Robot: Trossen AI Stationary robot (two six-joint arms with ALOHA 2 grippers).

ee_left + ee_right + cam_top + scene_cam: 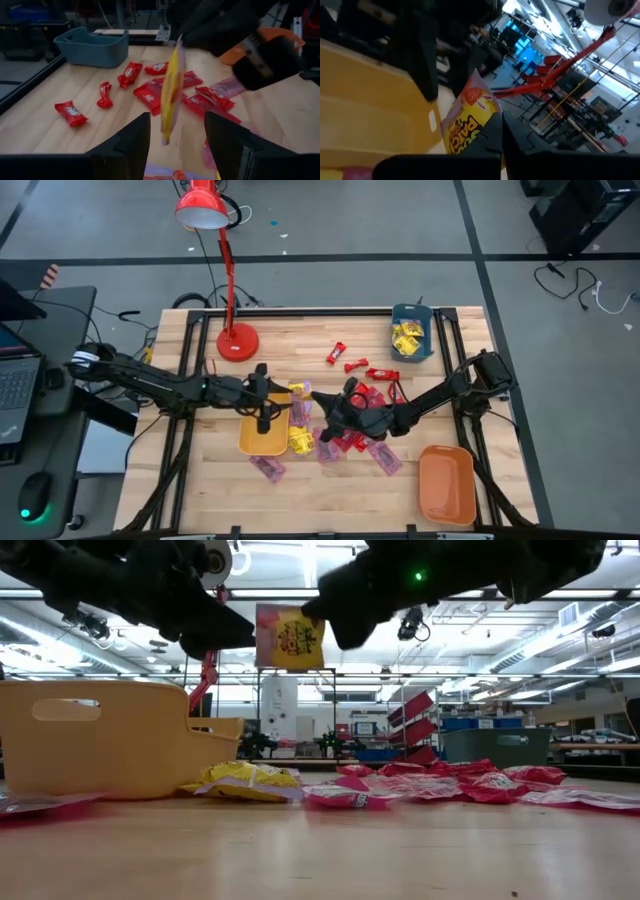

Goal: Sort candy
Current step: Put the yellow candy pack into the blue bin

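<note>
**Colours and patterns of the table scene**

The table (200,490) is pale wood planking with a black frame. The desk lamp (205,210) is bright red, base included. The tray at the table's middle (262,440) is mustard yellow, the corner tray (447,485) is orange, and the bin (412,332) is teal, holding yellow packets. The raised packet (290,638) is yellow with a pink upper edge, dark lettering and red-orange marks. Loose bar-shaped sweets (132,74) are red with small white print. Flat packets (266,468) are pinkish-purple. A packet lying by the mustard tray (245,780) is yellow. Both arms are black; a green light (418,577) glows on one.
</note>
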